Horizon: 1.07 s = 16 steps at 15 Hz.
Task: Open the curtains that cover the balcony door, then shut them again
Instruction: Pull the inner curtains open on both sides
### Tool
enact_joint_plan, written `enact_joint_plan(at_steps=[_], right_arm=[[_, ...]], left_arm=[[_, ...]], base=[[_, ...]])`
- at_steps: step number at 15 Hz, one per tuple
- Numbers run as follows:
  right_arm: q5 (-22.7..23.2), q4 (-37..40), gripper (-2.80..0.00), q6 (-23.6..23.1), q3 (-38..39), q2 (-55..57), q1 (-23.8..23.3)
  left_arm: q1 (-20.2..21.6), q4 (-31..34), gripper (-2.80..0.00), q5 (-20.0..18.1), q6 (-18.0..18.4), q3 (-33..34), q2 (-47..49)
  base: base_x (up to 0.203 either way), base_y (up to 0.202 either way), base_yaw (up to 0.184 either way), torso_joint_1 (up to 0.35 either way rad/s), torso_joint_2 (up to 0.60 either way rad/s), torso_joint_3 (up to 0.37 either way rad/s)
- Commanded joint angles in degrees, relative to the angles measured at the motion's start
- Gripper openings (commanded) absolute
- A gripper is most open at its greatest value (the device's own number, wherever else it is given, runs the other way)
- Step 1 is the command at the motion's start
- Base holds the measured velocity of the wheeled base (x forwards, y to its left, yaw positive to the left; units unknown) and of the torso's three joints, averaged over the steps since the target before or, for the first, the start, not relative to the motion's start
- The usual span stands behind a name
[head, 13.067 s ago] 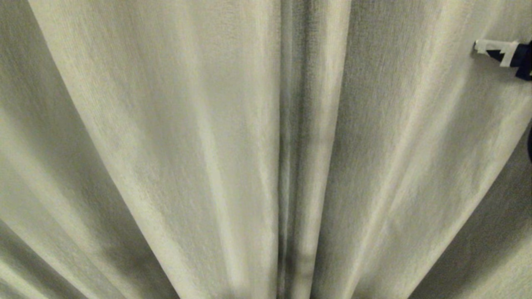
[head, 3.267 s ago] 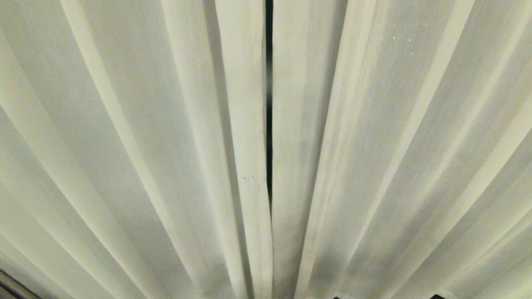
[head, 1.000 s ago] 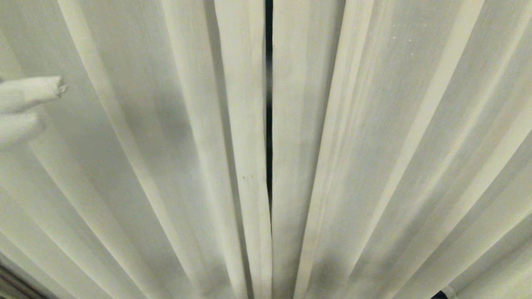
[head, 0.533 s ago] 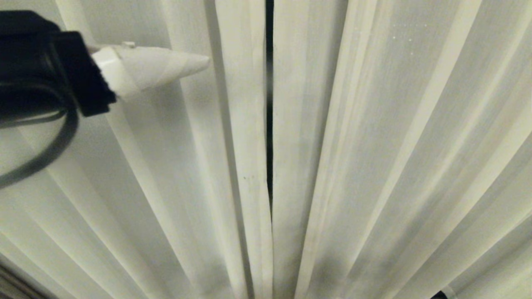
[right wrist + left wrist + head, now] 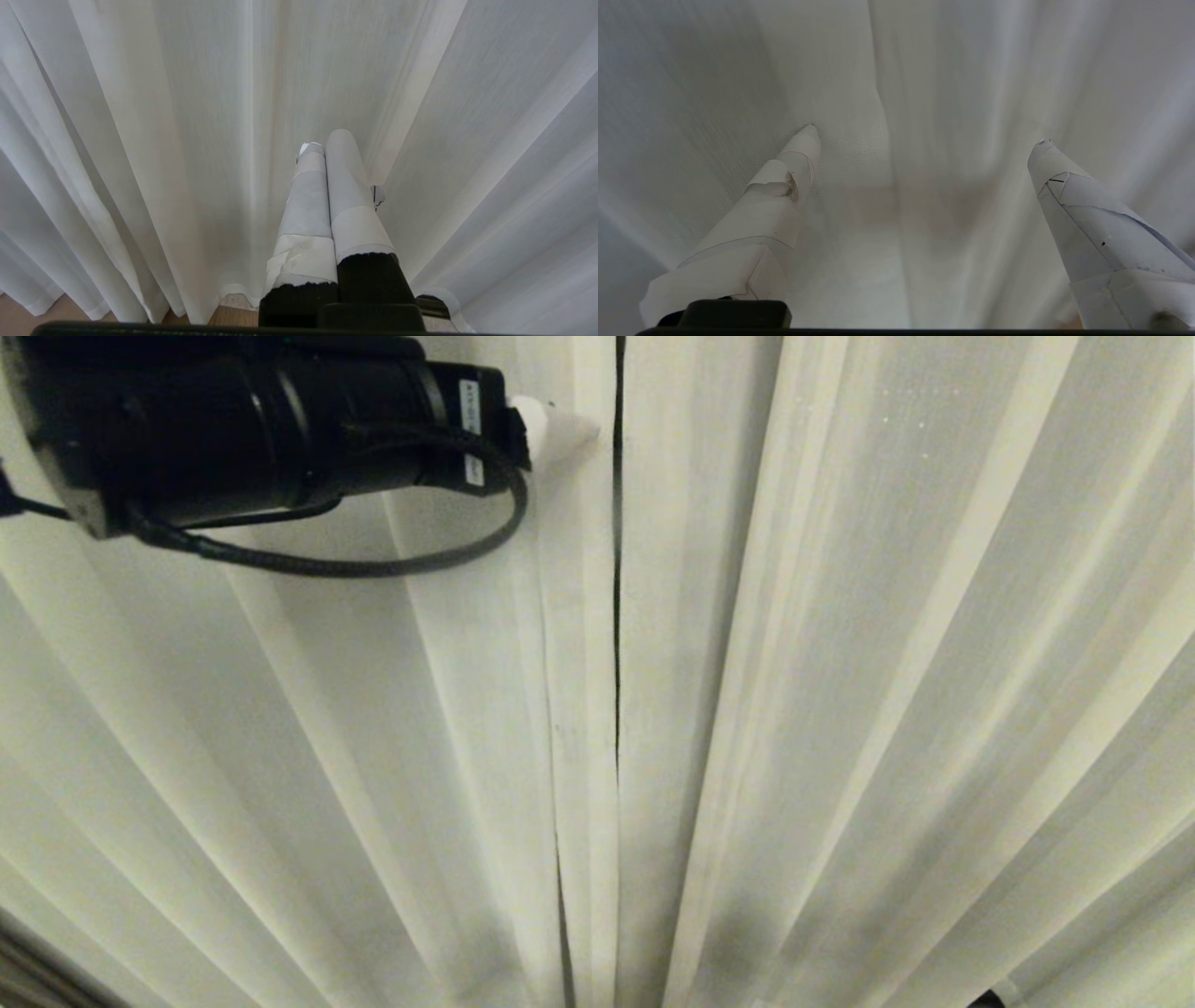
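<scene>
Left pincer (image 5: 924, 135) spread wide, tips against the curtains (image 5: 840, 663) beside their centre slit (image 5: 616, 616), nothing gripped, right pincer (image 5: 322, 144) closed and empty, low before the folds, curtains drawn, filling the view.

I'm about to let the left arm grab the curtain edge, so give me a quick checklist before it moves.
1. Left claw open: ok, fingers spread wide.
2. Left claw at the inner edge of the left curtain panel: ok, its tip lies by the dark gap.
3. A fold lies between the fingers: ok, seen in the left wrist view.
4. Fabric already pinched: not ok.
5. Right claw shut and holding nothing: ok, low before the curtain.
6. Balcony door behind: cannot tell.
</scene>
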Motion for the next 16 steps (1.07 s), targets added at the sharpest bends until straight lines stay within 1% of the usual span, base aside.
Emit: enact_joint_plan(at_steps=[1, 4, 6, 8, 11, 16], right_arm=[[0.0, 0.0, -2.8, -0.1, 0.0, 0.1, 0.0], [0.0, 0.0, -2.8, 0.0, 0.0, 0.1, -0.1], [0.0, 0.0, -2.8, 0.0, 0.0, 0.1, 0.0], [0.0, 0.0, -2.8, 0.0, 0.0, 0.1, 0.0], [0.0, 0.0, -2.8, 0.0, 0.0, 0.1, 0.0], [0.0, 0.0, -2.8, 0.0, 0.1, 0.1, 0.0]], left_arm=[[-0.4, 0.0, 0.0, 4.6, 2.0, -4.3, 5.5], [-0.4, 0.1, 0.0, 9.4, 5.1, -5.7, 6.4], [-0.5, 0.2, 0.0, 11.6, 6.2, -6.4, 6.5], [-0.5, 0.3, 0.0, 11.9, 7.0, -6.5, 6.5], [0.0, 0.2, 0.0, 12.4, 7.2, -6.9, 7.0], [2.5, 0.2, 0.0, 12.5, 7.3, -9.5, 9.3]], base=[[0.0, 0.0, 0.0, 0.0, 0.0, 0.0], [0.0, 0.0, 0.0, 0.0, 0.0, 0.0], [0.0, 0.0, 0.0, 0.0, 0.0, 0.0], [0.0, 0.0, 0.0, 0.0, 0.0, 0.0], [0.0, 0.0, 0.0, 0.0, 0.0, 0.0], [0.0, 0.0, 0.0, 0.0, 0.0, 0.0]])
